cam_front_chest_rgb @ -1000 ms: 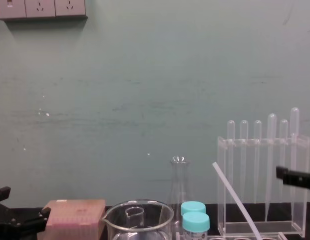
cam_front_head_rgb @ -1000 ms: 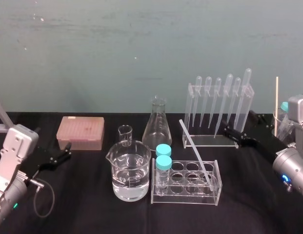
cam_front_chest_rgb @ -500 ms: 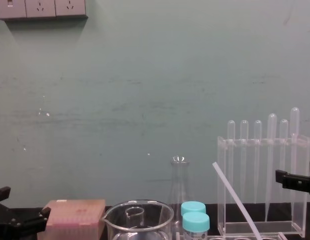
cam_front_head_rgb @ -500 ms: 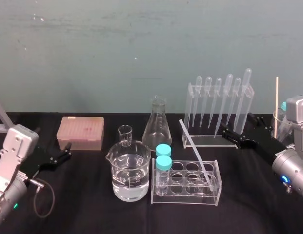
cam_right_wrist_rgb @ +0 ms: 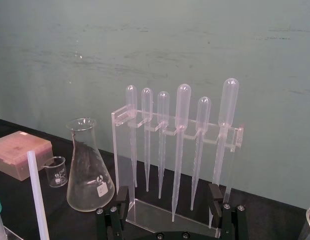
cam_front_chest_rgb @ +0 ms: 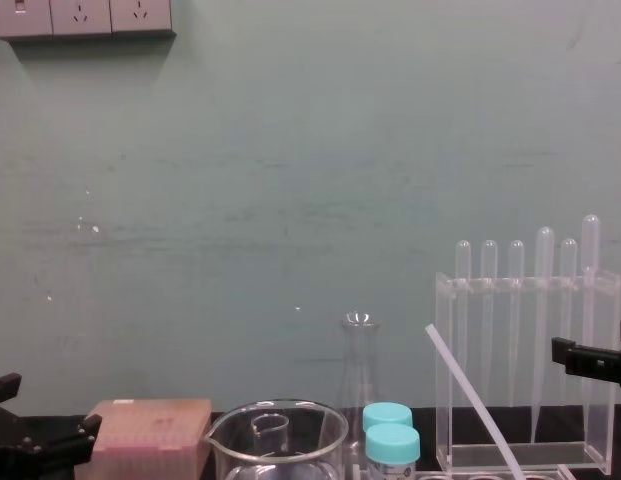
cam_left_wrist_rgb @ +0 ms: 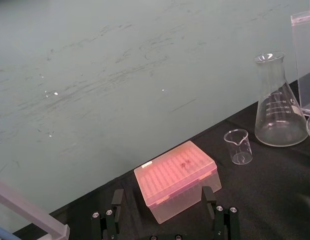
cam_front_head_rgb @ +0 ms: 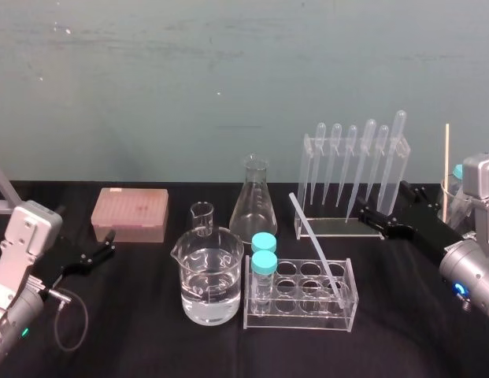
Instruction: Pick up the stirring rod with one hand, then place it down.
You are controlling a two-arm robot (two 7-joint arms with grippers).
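The stirring rod (cam_front_head_rgb: pixel 315 246) is a thin translucent-white stick. It leans with its lower end in a hole of the clear tube rack (cam_front_head_rgb: pixel 301 315) and its upper end tilted back to the left. It also shows in the chest view, stirring rod (cam_front_chest_rgb: pixel 470 395), and in the right wrist view, stirring rod (cam_right_wrist_rgb: pixel 37 195). My right gripper (cam_front_head_rgb: pixel 376 220) hovers open to the right of the rod's top, just in front of the pipette stand (cam_front_head_rgb: pixel 354 177), with nothing between its fingers (cam_right_wrist_rgb: pixel 121 197). My left gripper (cam_front_head_rgb: pixel 102 248) rests open at the left, in front of the pink box (cam_left_wrist_rgb: pixel 175 176).
A beaker of water (cam_front_head_rgb: pixel 211 276), a small beaker (cam_front_head_rgb: pixel 201 216) and a conical flask (cam_front_head_rgb: pixel 253 201) stand left of the rod. Two blue-capped tubes (cam_front_head_rgb: pixel 264 252) sit in the tube rack's left end. A wooden stick (cam_front_head_rgb: pixel 446 169) rises at the far right.
The right gripper has stayed in front of the pipette stand. The rod and the left arm have not moved.
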